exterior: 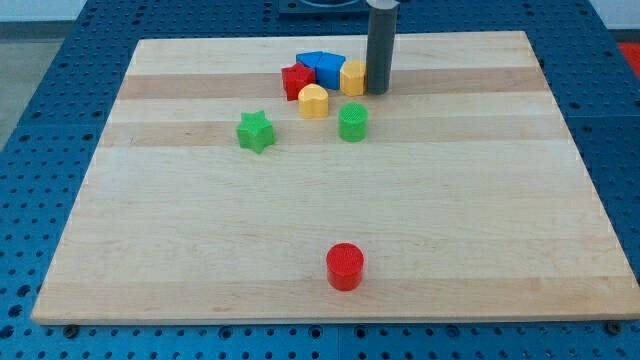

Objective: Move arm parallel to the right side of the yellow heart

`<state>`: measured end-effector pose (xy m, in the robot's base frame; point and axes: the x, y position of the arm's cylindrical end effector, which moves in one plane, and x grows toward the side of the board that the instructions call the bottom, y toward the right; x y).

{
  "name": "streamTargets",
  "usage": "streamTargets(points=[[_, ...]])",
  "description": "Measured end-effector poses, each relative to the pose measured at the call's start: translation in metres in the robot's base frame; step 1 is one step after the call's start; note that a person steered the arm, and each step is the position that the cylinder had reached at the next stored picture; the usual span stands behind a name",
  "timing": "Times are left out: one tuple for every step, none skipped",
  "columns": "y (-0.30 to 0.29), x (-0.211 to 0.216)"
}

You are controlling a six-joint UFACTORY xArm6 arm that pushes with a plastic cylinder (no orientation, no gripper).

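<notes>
The yellow heart (314, 101) lies near the view's top centre of the wooden board (200, 250). My tip (378, 91) stands just right of a yellow hexagon block (353, 77), up and to the right of the heart, about a block's width from it. A red star (296, 80) and blue blocks (322, 67) cluster above the heart. A green cylinder (353, 122) sits to the heart's right and a little lower. A green star (256, 131) lies to the heart's lower left.
A red cylinder (345, 266) stands near the view's bottom centre. The board rests on a blue perforated table (40, 120).
</notes>
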<state>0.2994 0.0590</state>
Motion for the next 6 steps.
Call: streamTargets(points=[[-0.012, -0.023], [-0.025, -0.049], [-0.01, -0.053], [0.026, -0.038], [0.037, -0.012], [0.037, 0.024]])
